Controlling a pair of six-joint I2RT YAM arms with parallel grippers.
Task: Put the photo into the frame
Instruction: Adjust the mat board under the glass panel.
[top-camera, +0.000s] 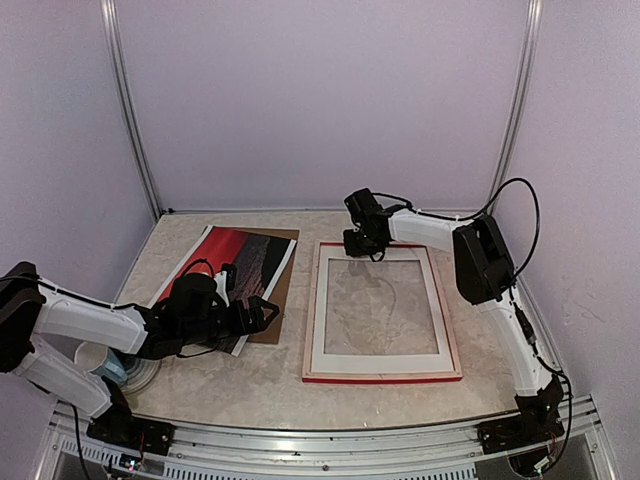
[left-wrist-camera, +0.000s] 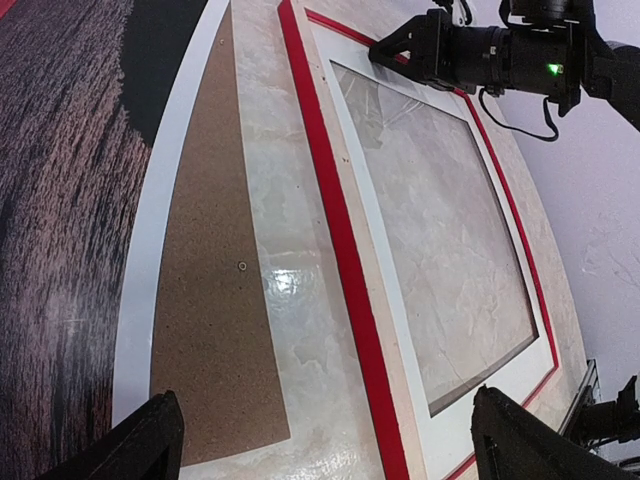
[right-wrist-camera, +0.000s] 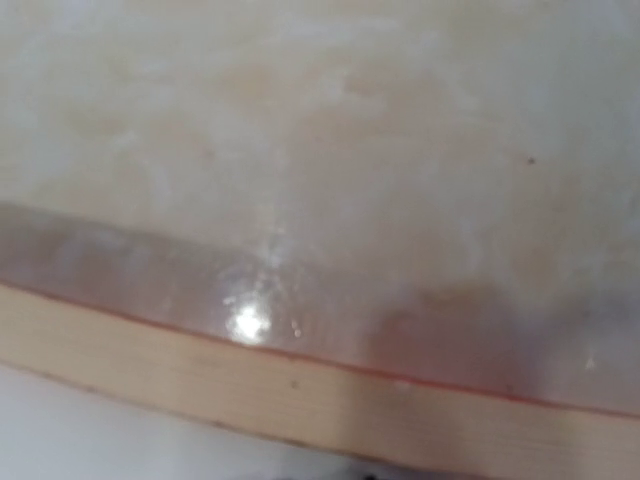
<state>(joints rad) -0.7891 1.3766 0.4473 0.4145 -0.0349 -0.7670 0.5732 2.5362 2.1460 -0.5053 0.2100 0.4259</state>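
Left end effector (top-camera: 268, 313) gapes over the red sunset print (top-camera: 245, 260), nine o'clock. Right end effector (top-camera: 358, 243) at the red-trimmed wooden frame (top-camera: 382, 372), eleven o'clock corner; grip unreadable.

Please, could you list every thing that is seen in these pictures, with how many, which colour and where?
photo: one, red and dark with a white border, on the left, lying on the backing board
backing board: one, brown, under the photo, left of the frame
frame: one, pale wood with red edges, flat at the middle right
mat: one, white, inside the frame
round thing: one, white with some blue, near left, partly hidden by the arm; I cannot tell what it is
table: one, pale marbled
left gripper: black, open, over the photo's near right corner
right gripper: black, at the frame's far left corner; grip unclear
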